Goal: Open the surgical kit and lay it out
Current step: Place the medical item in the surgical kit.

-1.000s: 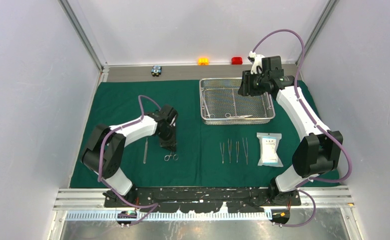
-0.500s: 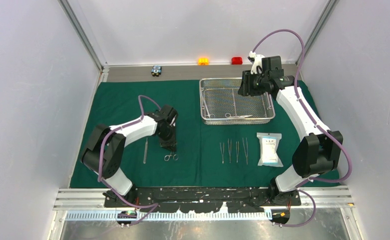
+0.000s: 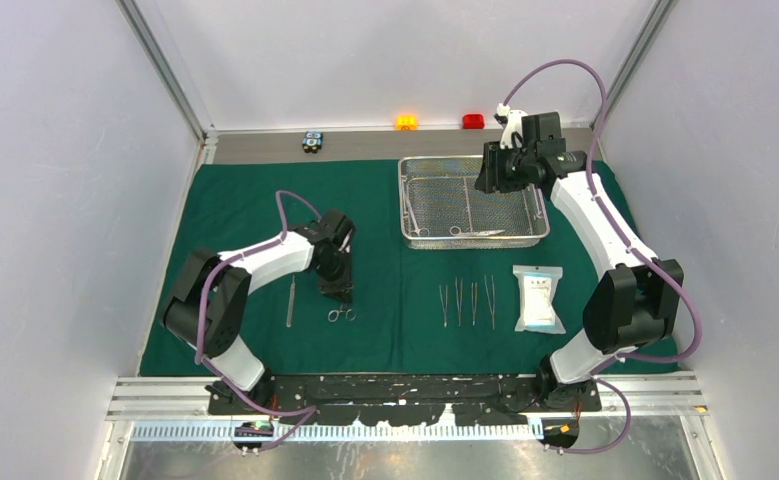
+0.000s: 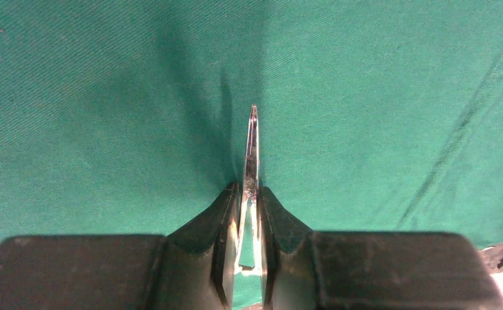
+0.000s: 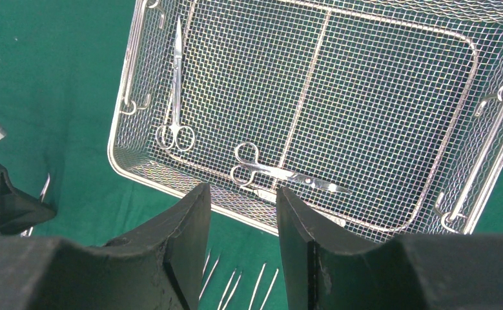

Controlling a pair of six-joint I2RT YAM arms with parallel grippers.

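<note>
Scissors (image 4: 253, 145) are shown at the centre of the left wrist view, pinched in the narrowed left gripper (image 4: 250, 194) above the green cloth (image 4: 106, 97); from above only their rings are seen. The right gripper (image 5: 239, 190) is held part open and empty over the wire-mesh tray (image 5: 120, 110), upper right of the top view. Nothing is seen moved since the earlier frames.

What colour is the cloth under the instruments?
The cloth is dark green, clearest in the top view.

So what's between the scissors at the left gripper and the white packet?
Four slim tweezers in a row on the green cloth, shown in the top view.
</note>
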